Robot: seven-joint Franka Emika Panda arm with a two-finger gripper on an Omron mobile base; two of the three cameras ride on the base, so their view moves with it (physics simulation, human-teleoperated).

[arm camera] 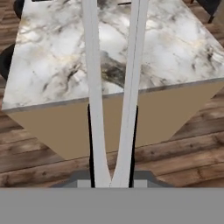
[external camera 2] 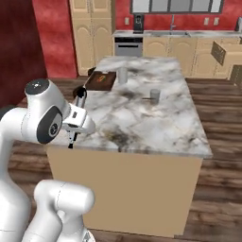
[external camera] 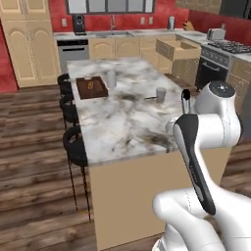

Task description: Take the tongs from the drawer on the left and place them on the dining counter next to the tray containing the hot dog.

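Note:
My gripper (arm camera: 112,148) is shut on the tongs (arm camera: 92,65), whose two slim silver arms run up the hand view and spread apart over the dining counter (arm camera: 48,52). From the base, the gripper (external camera: 186,109) (external camera 2: 77,112) hovers at the counter's near end with the tongs (external camera: 186,97) (external camera 2: 81,97) sticking out ahead of it. The dark wooden tray (external camera: 98,91) (external camera 2: 107,83) with the hot dog (external camera: 90,85) (external camera 2: 100,78) lies at the far left part of the marble counter (external camera: 117,122) (external camera 2: 142,118). The tan drawer (external camera: 177,49) (external camera 2: 222,52) stands pulled out on the back cabinets.
Two grey cups (external camera: 111,78) (external camera: 161,94) stand on the counter, one beside the tray, one mid-right. Black bar stools (external camera: 73,142) line the counter's left side. A stove (external camera: 220,54) is at the right, wooden floor around the island.

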